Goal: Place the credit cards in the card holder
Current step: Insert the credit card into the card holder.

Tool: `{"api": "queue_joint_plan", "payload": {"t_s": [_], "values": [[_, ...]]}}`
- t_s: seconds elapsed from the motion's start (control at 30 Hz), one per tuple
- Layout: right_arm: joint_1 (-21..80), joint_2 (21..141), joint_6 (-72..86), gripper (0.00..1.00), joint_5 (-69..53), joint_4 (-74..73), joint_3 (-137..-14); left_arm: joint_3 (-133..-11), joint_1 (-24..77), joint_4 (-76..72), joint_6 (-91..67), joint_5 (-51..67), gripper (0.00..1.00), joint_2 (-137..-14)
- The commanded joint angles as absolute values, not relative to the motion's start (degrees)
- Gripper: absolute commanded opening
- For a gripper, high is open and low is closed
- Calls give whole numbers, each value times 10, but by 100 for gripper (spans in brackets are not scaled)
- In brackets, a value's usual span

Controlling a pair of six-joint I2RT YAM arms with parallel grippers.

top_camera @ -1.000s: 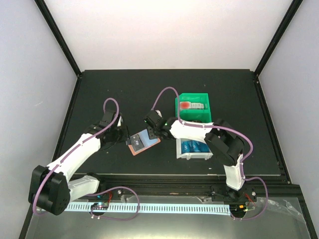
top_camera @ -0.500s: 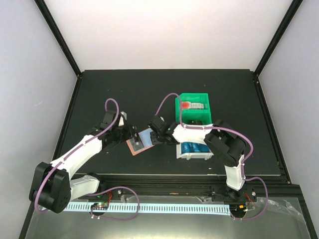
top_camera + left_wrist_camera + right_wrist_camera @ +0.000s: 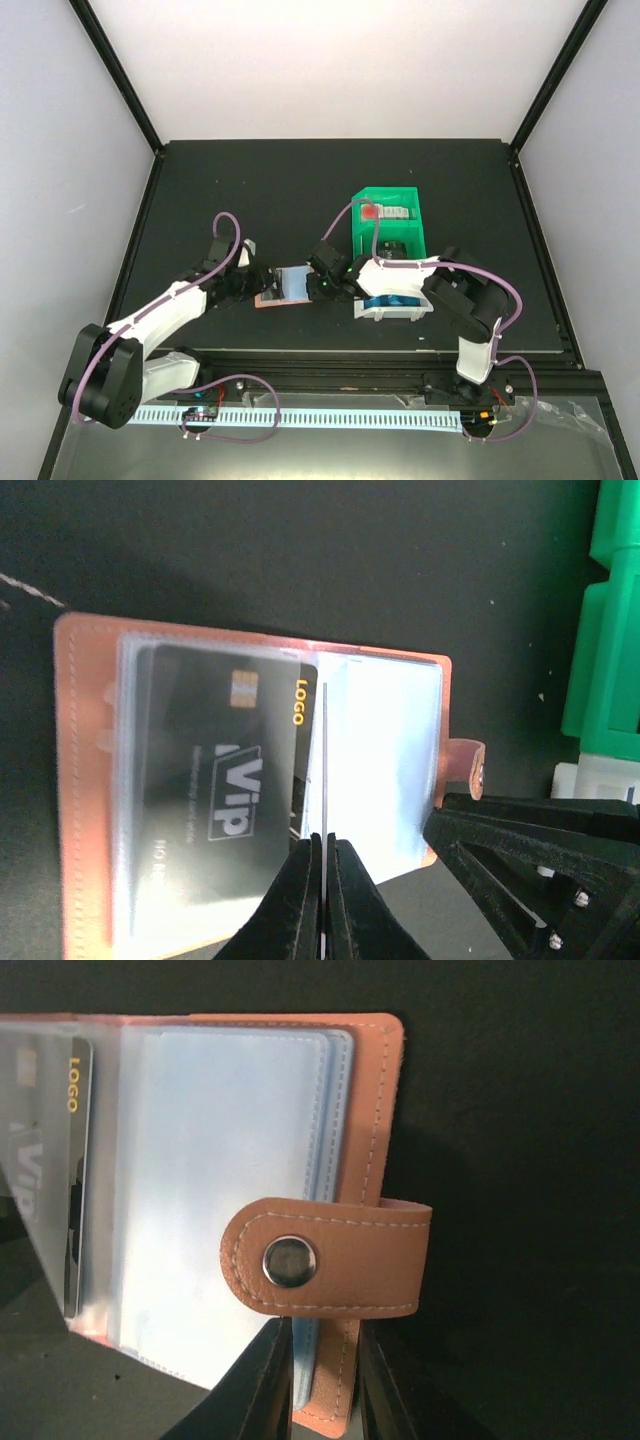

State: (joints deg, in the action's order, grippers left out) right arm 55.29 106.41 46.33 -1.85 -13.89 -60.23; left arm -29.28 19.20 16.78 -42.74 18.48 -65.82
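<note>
My left gripper (image 3: pixel 325 872) is pinched tight on a clear sleeve (image 3: pixel 325 765), my right gripper (image 3: pixel 325 1392) sits narrow around the right edge of the card holder (image 3: pixel 378 1110), can't tell if it's biting, so any tug could rip that sleeve.

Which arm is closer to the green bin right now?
Right. The right end effector is at the card holder's snap-tab edge, the side facing the green bin; the left end effector grips the holder's middle, farther from the bin.

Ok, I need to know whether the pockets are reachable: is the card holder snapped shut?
No, the card holder lies open flat, its clear pockets exposed and a dark card showing in one.
</note>
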Motion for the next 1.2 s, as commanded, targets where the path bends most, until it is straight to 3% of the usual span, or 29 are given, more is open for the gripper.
{"api": "queue_joint_plan", "payload": {"t_s": [0.0, 0.57, 1.17], "values": [[564, 1066, 486, 21, -40, -155, -583, -281, 193, 121, -432, 229, 1, -653], [565, 1072, 482, 19, -17, -166, -584, -329, 161, 194, -331, 243, 2, -704], [564, 1071, 478, 19, -18, -160, -578, -342, 154, 145, -320, 297, 2, -803]]}}
